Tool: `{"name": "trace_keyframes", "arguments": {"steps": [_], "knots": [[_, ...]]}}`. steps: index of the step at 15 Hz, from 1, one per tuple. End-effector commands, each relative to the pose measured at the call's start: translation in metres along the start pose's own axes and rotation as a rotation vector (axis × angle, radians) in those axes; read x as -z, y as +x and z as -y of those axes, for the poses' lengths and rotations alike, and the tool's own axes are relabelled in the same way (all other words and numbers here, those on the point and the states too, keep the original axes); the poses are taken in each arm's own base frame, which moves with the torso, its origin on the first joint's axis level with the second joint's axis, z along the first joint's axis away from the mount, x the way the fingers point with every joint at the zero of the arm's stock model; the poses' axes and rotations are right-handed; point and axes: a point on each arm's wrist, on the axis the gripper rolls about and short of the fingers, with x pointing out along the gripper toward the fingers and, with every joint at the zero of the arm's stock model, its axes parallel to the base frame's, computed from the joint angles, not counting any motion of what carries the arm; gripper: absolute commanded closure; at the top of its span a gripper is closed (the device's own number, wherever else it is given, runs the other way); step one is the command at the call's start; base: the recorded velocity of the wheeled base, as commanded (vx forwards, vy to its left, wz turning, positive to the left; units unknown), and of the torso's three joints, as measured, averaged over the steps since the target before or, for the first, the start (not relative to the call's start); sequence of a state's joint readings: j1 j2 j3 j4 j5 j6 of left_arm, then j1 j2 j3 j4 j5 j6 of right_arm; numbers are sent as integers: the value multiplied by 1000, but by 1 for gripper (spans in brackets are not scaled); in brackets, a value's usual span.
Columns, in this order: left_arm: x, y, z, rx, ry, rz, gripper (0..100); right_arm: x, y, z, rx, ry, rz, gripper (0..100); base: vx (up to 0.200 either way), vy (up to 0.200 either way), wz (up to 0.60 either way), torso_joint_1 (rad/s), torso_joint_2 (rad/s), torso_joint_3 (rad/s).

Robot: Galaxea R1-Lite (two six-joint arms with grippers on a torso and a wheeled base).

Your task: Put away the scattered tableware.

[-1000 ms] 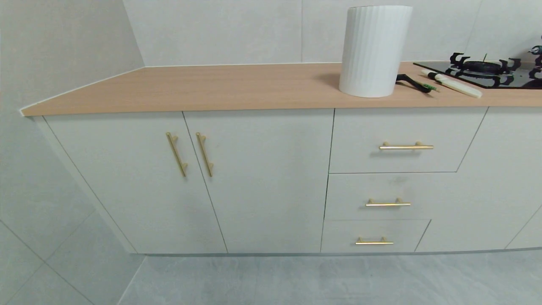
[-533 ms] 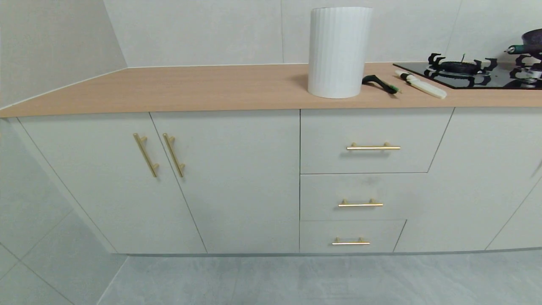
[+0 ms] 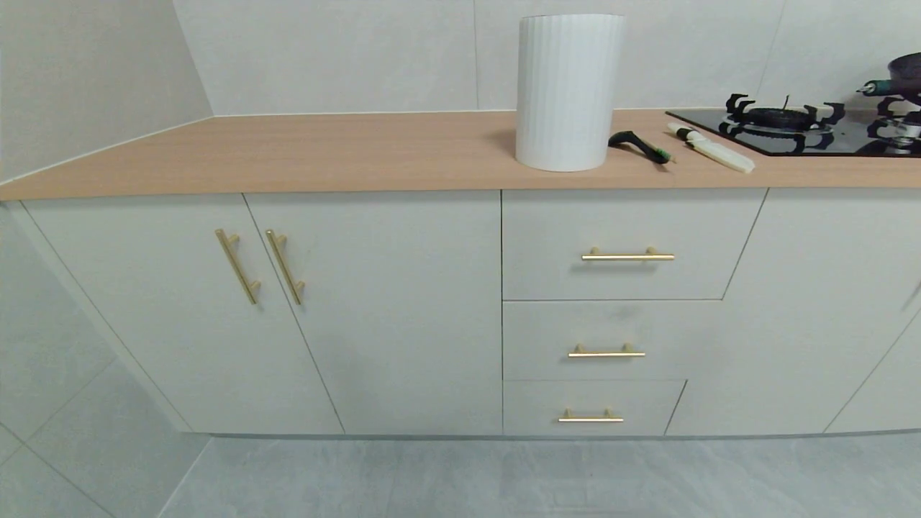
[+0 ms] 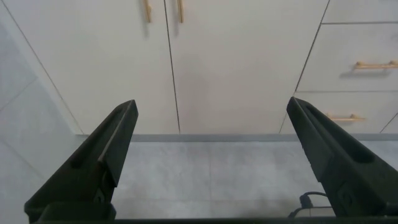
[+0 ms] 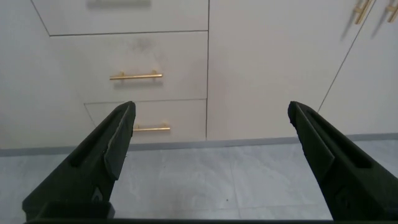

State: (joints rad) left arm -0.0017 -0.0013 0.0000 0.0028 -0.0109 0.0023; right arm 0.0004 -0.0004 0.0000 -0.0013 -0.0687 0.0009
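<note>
While both grippers hang open, tableware lies up on the counter

Left gripper (image 4: 211,109): fingers spread wide, nothing btwn them. Straight ahead of it are the lower part of the double cabinet doors (image 4: 168,62) & the grey floor (image 4: 211,174). The drawers (image 4: 348,43) are off to one side of it.

Right gripper (image 5: 211,109): also released & empty, facing the lower two drawers w/ their gold handles (image 5: 136,76).

Task's things sit well above & beyond both grippers, on the wooden countertop (image 3: 324,151). Black-handled utensil (image 3: 639,146) lies flat just beside the white ribbed canister (image 3: 568,92), on its hob side. Cream utensil (image 3: 712,149) lies flat a bit further along, near the edge of the black hob (image 3: 791,137). The 2 utensils are near each other, not touching. Canister stands upright above the top drawer. Both grippers are well apart from all of these.
</note>
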Motion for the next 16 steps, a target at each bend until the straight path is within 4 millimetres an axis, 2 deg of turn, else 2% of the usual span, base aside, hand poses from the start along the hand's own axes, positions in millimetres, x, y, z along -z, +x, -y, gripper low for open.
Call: {"name": "trace_keyframes", "arguments": {"steps": [1, 3, 12, 13, 14, 15, 16], "knots": [[0, 0, 0, -2, 1, -2, 0, 0, 0, 0, -1, 1, 0, 0, 200, 0, 0, 2, 2, 2], [0, 0, 0, 0, 1, -2, 0, 0, 0, 0, -1, 1, 0, 0, 200, 0, 0, 7, 2, 5], [0, 0, 0, -2, 1, 0, 0, 0, 0, 0, -1, -4, 1, 0, 0, 0, 0, 0, 0, 0], [0, 0, 0, -2, 1, 0, 0, -8, -2, 0, -12, 3, 33, 0, 0, 0, 0, 0, 0, 0], [0, 0, 0, 0, 1, -2, 0, -30, -8, 0, -51, 36, 99, 0, 0, 0, 0, 0, 0, 0], [0, 0, 0, -2, 1, -2, 0, -39, -10, -1, -78, 60, 111, 0, 0, 0, 0, 0, 0, 0], [0, 0, 0, -2, 1, -2, 0, -48, -2, -2, -152, 53, 22, 0, 0, 0, 0, 0, 0, 0]]}}
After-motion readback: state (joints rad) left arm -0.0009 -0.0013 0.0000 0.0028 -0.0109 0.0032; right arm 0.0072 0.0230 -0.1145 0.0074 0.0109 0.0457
